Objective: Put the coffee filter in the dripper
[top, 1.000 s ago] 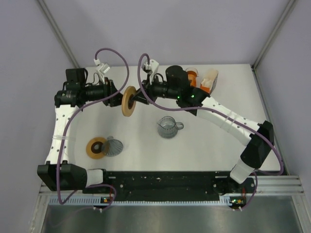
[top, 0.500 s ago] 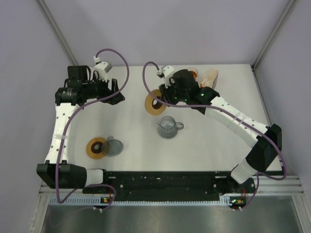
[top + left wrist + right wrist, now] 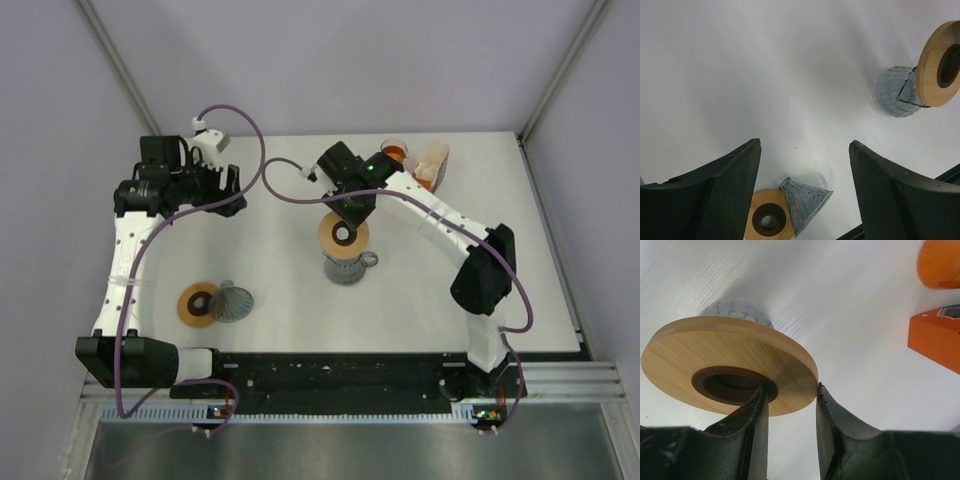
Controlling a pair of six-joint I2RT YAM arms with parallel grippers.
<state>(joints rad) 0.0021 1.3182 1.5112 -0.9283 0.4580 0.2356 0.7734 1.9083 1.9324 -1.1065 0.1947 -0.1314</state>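
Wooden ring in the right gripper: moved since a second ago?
Yes. The wooden ring moved right and toward the near edge: earlier up-left of the glass carafe, now directly over it in the top view.

Nothing legible shows in any view: no word, brand, number or sign. The closest thing to print is a small dark patch with pale marks (image 3: 948,311) on the upper edge of the orange carton (image 3: 935,337), at the right border of the right wrist view. It may be a logo or part of a label, but the frame cuts it off and it is too small to make out. From above, the carton (image 3: 428,178) is too distant to read
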